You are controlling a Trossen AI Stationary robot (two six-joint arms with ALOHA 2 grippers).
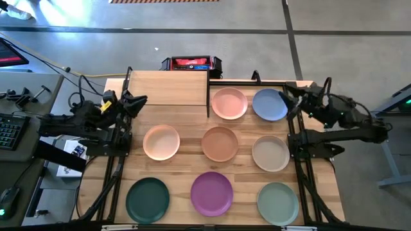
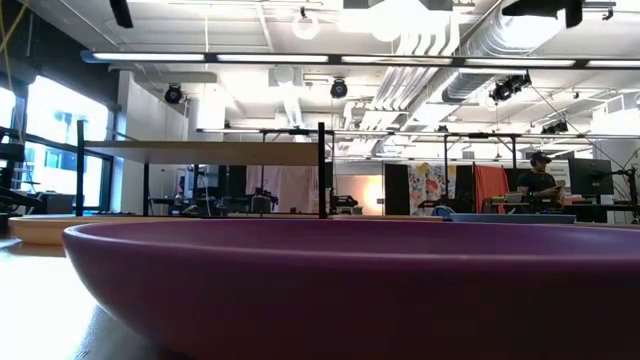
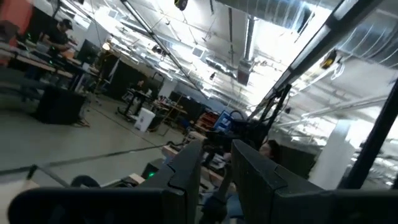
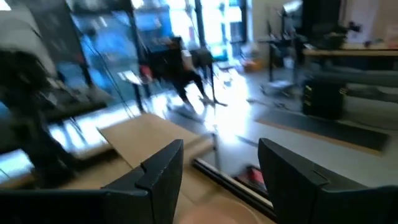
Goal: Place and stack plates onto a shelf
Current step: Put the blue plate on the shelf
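Note:
Several plates lie flat on the wooden tabletop: pink [image 1: 229,103] and blue [image 1: 268,104] at the far side, peach [image 1: 161,142], terracotta [image 1: 220,143] and cream [image 1: 270,153] in the middle, dark green [image 1: 148,199], purple [image 1: 211,193] and sage green [image 1: 278,203] at the near side. The shelf [image 1: 168,90] stands bare on black supports at the far left. My left gripper [image 1: 140,102] hangs open in the air beside the shelf's left end. My right gripper [image 1: 288,96] is raised and open above the blue plate's right rim. Neither gripper holds anything.
A red-and-black device [image 1: 191,63] sits just past the table's far edge. Black arm frames run along the table's left [image 1: 112,167] and right [image 1: 307,173] sides. A keyboard [image 1: 9,131] lies on a desk to the left. A person [image 2: 540,180] works far behind.

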